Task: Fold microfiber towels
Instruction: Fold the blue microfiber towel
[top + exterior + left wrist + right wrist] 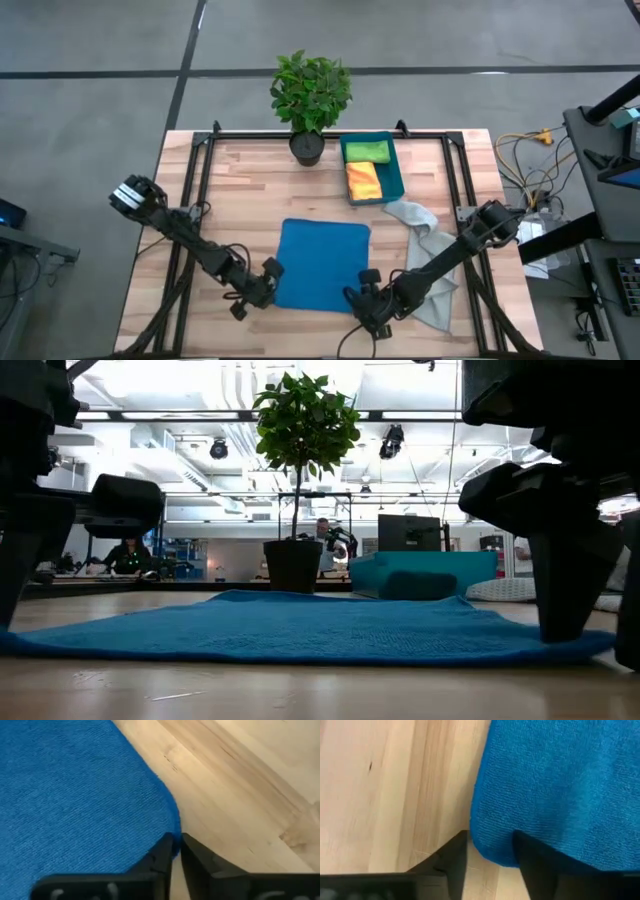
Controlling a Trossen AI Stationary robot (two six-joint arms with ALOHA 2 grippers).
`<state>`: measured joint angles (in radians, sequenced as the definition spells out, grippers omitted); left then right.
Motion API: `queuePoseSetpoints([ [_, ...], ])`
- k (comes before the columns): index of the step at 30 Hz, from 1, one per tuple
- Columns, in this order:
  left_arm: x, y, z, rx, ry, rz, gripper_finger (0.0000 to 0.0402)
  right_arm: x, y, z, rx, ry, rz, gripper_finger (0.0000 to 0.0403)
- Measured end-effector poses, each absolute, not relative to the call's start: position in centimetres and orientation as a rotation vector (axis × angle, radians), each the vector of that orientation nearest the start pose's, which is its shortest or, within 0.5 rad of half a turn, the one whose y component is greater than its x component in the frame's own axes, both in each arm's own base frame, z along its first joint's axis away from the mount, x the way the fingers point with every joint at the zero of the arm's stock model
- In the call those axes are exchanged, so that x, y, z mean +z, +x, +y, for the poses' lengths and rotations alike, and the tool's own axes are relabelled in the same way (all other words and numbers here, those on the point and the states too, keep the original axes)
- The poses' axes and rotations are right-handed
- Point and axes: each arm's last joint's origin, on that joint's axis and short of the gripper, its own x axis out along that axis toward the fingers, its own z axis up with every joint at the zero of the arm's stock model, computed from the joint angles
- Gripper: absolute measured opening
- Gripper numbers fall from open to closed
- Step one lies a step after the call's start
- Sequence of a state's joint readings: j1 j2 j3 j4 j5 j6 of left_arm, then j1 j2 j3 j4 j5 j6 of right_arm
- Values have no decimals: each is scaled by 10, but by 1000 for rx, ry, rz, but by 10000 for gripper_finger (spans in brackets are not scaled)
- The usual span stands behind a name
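A blue microfiber towel (322, 265) lies spread flat on the wooden table (250, 190). My left gripper (176, 840) is shut on its near left corner, low over the table. My right gripper (490, 837) stands open at the near right corner (487, 847), one finger on each side of it; whether they touch the cloth I cannot tell. A pale grey towel (425, 255) lies crumpled under my right arm. A lime green towel (367, 151) and an orange towel (363, 180) lie folded in the teal bin (396, 168). My left gripper pinches the rounded edge of the blue towel's near left corner (174, 827) between its two fingers. The fingers slant down at it from the table's far left. The corner lies on the table, and the towel stays flat.
A potted plant (310, 100) stands at the far edge, left of the bin. A black frame rail (330, 134) runs along the far and side edges. Bare wood lies left of the blue towel.
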<state>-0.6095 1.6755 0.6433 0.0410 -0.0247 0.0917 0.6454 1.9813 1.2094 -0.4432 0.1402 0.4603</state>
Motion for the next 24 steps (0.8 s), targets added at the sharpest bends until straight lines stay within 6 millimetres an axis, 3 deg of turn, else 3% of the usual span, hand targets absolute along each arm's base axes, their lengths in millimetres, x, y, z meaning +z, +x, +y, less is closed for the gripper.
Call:
queuePoseSetpoints([
  [9,118,228,-156,-557,352,905,1,140,304,226,194,-29,1184,17],
  [14,138,219,-152,-603,295,898,0,172,304,232,248,43,1099,10],
  [18,162,216,-156,-652,174,825,0,184,305,242,309,91,1069,9],
  [24,175,213,-155,-670,71,800,0,193,306,255,389,162,1024,9],
])
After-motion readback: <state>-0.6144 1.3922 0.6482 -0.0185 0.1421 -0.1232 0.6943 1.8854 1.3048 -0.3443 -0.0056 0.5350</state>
